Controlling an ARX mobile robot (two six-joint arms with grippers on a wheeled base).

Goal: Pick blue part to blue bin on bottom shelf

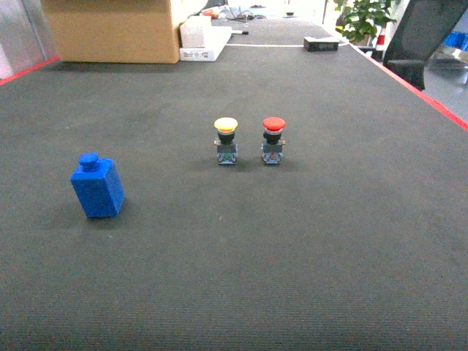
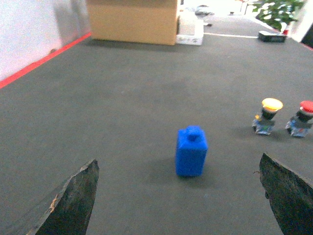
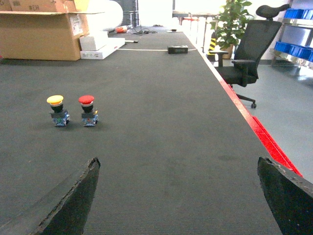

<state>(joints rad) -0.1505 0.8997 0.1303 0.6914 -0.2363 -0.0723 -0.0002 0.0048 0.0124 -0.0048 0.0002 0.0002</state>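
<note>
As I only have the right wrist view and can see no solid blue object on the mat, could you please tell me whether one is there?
Observer: Yes. A solid blue boxy block with a round knob on top stands upright on the dark mat, left of the yellow-capped push button and nearer the robot.
Operator: Is the left hand near it?
Observer: The left hand is open; its wrist view shows the block ahead, framed between the fingers, untouched.
Operator: Does anything crowd the block?
Observer: No. The yellow-capped button and the red-capped push button stand well apart to its right.
</note>
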